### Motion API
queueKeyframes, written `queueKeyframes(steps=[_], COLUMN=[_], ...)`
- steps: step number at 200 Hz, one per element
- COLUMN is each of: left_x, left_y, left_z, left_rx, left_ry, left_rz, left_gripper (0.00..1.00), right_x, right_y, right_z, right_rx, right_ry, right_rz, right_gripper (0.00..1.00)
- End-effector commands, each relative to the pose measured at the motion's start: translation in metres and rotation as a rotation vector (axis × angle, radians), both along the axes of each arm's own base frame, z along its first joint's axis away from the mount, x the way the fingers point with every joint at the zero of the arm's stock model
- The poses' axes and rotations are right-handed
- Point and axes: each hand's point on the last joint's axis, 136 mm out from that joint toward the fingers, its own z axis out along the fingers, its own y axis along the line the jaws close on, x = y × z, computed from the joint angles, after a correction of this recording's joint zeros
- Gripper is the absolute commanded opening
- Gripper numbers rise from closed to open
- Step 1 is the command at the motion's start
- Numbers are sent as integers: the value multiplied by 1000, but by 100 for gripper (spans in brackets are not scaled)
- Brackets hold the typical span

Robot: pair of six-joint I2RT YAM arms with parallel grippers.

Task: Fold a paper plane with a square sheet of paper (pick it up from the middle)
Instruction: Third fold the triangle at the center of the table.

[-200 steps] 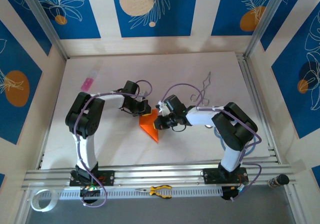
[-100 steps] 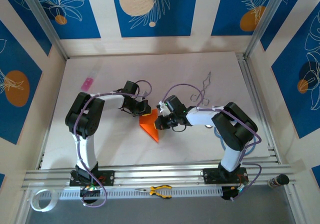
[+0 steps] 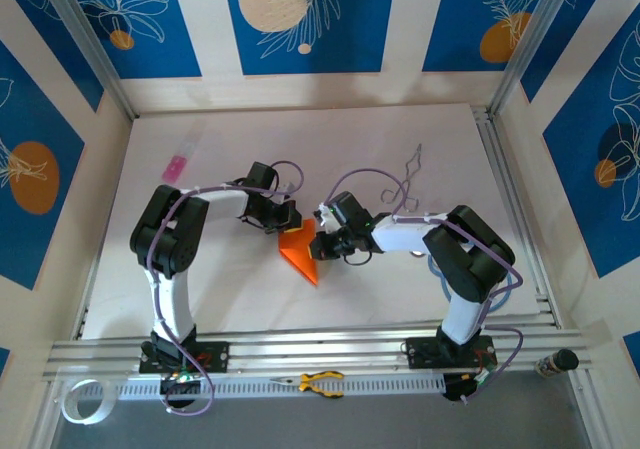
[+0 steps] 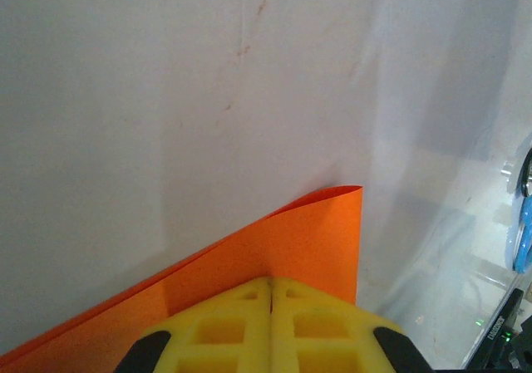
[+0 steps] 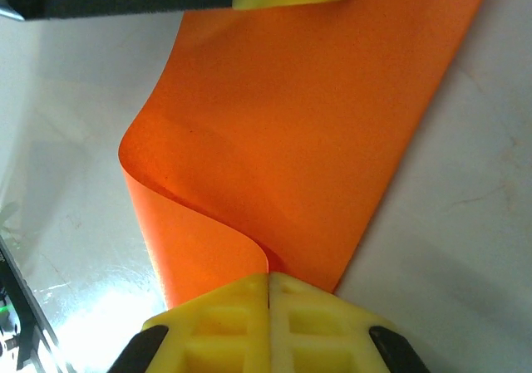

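I am seeing the orange paper lying in the middle of the table. The left gripper is pinching its far left corner tight. The right gripper is pinching its right edge tight, where the paper is curling.

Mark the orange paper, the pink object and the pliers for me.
orange paper [image 3: 298,252]: top external view, middle of the folded sheet
pink object [image 3: 175,167]: top external view, its centre
pliers [image 3: 325,382]: top external view, yellow handles
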Motion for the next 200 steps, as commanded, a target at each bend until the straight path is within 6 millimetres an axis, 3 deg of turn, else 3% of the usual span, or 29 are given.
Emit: queueKeyframes(steps=[1, 84, 200], left_x=[-13, -13, -14], left_y=[16, 19, 18], left_z=[-16, -16, -19], left_rx=[83, 83, 79], left_ry=[53, 46, 53], left_rz=[38, 73, 67], left_gripper=[2, 2, 2], right_x=[-11, -9, -8], right_y=[-2, -7, 2], right_z=[-11, -12, -4], right_rx=[-34, -74, -42], right_ry=[46, 14, -8], right_rz=[1, -59, -7], right_gripper=[1, 1, 1])
